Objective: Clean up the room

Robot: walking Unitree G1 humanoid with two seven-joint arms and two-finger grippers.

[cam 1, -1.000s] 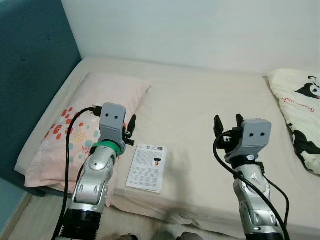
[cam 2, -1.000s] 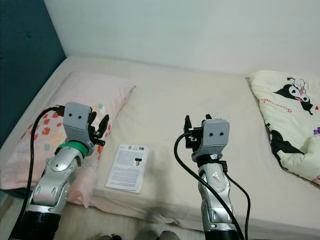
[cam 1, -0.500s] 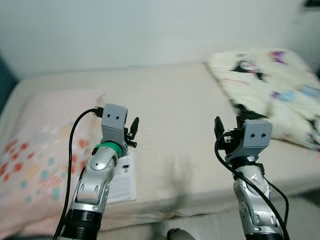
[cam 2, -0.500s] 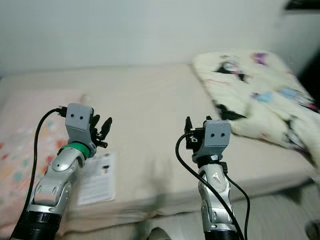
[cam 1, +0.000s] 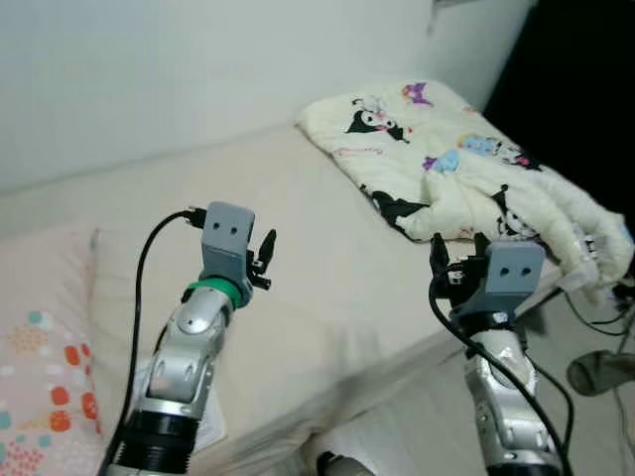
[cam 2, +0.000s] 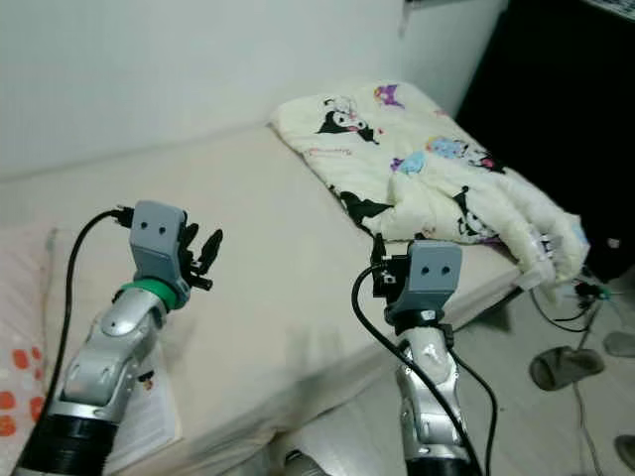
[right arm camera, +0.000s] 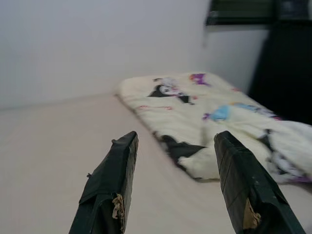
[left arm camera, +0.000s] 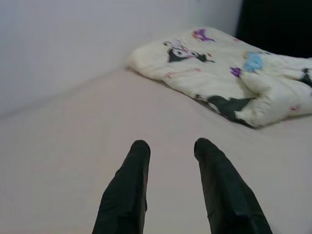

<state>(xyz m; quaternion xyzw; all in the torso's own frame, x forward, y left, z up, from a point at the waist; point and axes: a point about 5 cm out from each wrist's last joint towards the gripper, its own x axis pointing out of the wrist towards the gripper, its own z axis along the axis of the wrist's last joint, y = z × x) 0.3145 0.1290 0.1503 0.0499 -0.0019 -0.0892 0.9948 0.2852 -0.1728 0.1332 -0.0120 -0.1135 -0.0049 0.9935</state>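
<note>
Swinging to the robot's right since a second ago, the head camera has carried the teal headboard out of sight and brought the crumpled cartoon-print blanket and the dark end of the room into the picture; the bed's things lie as they did, and both arms are held up before the chest much as they were.

Nearest, below and behind the left gripper, the leaflet lies on the bed by its near edge, partly hidden by the left arm. Out to that gripper's left is the spotted pink pillow. The left gripper's fingers are parted with nothing between them, pointing across bare sheet. The right gripper hovers near the bed's edge; its fingers are spread wide and hold nothing.

Farther off, ahead of and to the right of the right gripper, the blanket lies heaped over the foot of the bed, one end drooping off the edge. Beyond it, on the floor to the right, are a slipper and some cables.

By my reading the robot is surveying, picking what to tidy; nothing is grasped. The blanket looks the likely target. Next would be to step nearer and bring both released grippers to its near edge, since soft cloth wants a two-point pinch to lift or spread flat.
</note>
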